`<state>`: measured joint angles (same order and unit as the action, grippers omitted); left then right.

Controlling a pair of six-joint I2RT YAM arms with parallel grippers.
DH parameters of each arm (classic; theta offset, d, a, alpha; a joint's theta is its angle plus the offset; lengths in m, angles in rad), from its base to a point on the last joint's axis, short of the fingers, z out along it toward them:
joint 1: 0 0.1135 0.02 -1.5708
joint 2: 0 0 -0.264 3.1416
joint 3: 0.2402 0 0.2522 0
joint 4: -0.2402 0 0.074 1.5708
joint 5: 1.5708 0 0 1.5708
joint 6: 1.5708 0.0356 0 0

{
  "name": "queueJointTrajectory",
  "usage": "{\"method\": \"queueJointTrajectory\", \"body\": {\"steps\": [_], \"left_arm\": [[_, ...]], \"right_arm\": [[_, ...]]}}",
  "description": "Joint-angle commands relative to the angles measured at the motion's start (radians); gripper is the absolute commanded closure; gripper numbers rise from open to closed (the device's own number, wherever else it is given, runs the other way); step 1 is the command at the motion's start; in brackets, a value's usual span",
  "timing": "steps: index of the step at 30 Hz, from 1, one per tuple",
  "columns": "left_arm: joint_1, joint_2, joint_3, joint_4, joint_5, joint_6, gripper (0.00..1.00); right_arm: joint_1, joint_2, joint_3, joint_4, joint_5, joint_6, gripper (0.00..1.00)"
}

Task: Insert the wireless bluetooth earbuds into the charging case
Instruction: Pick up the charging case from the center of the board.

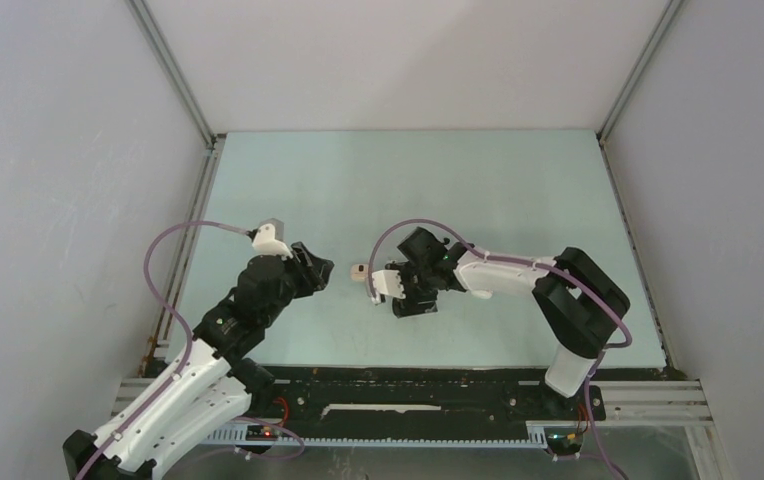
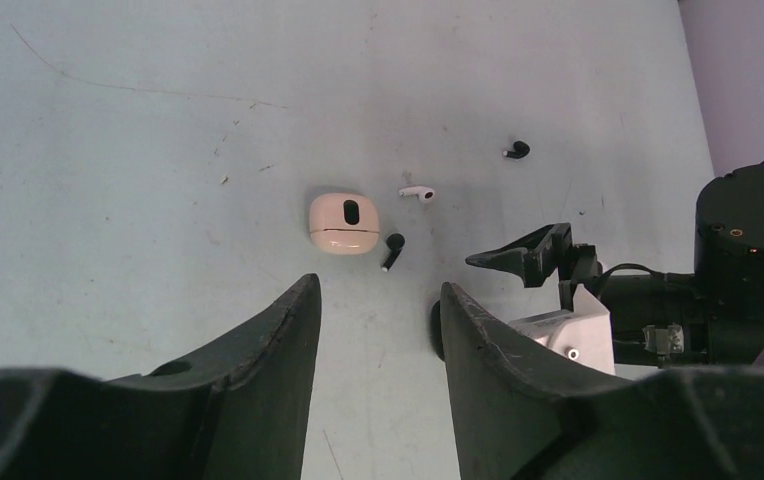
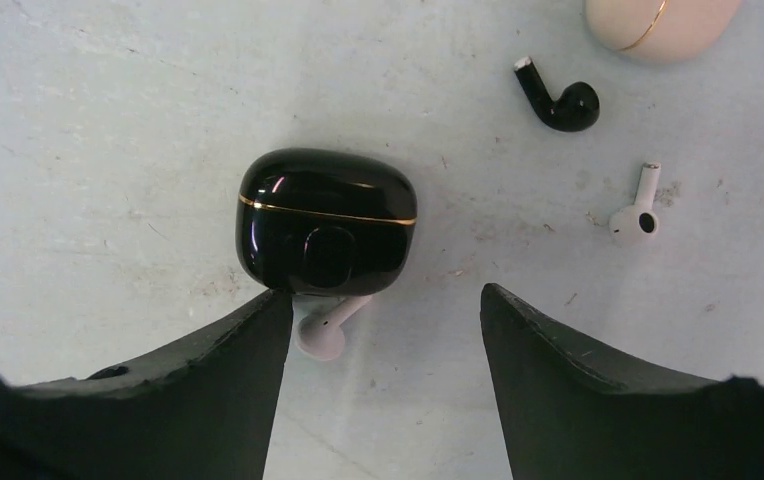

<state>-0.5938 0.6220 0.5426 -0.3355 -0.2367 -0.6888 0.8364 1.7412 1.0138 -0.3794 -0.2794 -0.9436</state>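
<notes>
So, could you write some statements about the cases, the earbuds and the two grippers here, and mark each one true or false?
1. The black case is closed. True.
2. The right gripper holds something. False: its jaws are open and empty. A white earbud lies on the table right beside the black case.
3. The beige case lies closed. True.
4. Every earbud in view is white. False: a black earbud lies near the beige case.
5. The left gripper is shut on the beige case. False: it is open, and the case lies ahead of it, apart.
</notes>
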Motion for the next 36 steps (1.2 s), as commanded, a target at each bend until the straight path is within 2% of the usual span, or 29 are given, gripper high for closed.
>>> {"method": "queueJointTrajectory", "body": {"steps": [1,6,11,20,26,27,32,36], "left_arm": [[-0.006,-0.002,0.02,0.033,-0.01,0.011,0.48],[-0.006,0.012,0.011,0.049,0.0,0.011,0.48],[-0.006,0.021,0.008,0.056,0.011,0.011,0.48],[-0.006,0.014,0.0,0.051,0.016,0.017,0.48],[-0.005,0.026,-0.006,0.074,0.024,0.011,0.48],[-0.006,0.028,-0.01,0.08,0.028,0.009,0.48],[-0.006,0.05,-0.039,0.139,0.054,-0.019,0.48],[-0.006,0.084,-0.083,0.239,0.101,-0.029,0.48]], "right_arm": [[0.022,0.0,0.005,0.026,-0.005,-0.013,0.28],[0.053,0.008,0.006,0.04,-0.026,-0.009,0.28],[0.054,0.071,0.083,-0.04,-0.073,0.01,0.29],[0.004,0.153,0.204,-0.236,-0.191,0.016,0.36],[-0.021,0.161,0.21,-0.258,-0.205,0.041,0.38],[-0.022,0.161,0.209,-0.249,-0.199,0.054,0.4],[-0.042,0.115,0.209,-0.188,-0.153,0.138,0.64],[-0.085,-0.01,0.206,-0.178,-0.209,0.213,0.71]]}}
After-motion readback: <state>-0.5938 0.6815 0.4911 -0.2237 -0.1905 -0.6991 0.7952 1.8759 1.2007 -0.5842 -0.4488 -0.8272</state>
